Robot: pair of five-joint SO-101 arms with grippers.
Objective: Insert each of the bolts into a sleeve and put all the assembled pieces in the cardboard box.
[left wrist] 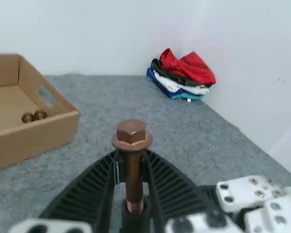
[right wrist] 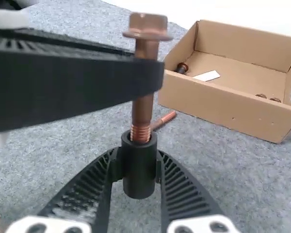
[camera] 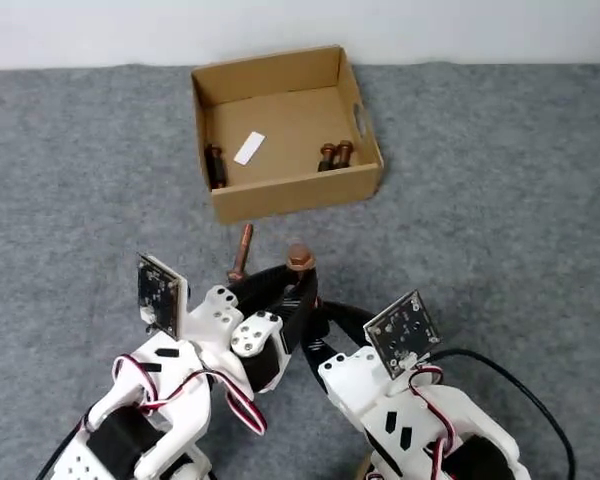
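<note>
Seeing on my feeds: L gripper [left wrist: 131, 165] clamped on copper hex-flange bolt [left wrist: 131, 138], upright, threaded tip just inside black sleeve [right wrist: 138, 174] that R gripper [right wrist: 138, 162] grips, both near cardboard box [camera: 290, 195] front wall.

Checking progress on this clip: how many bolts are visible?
5. One bolt in the left end effector; one loose on the carpet before the box; three inside the box, one at its left wall, two at the right. More may be hidden.
</note>
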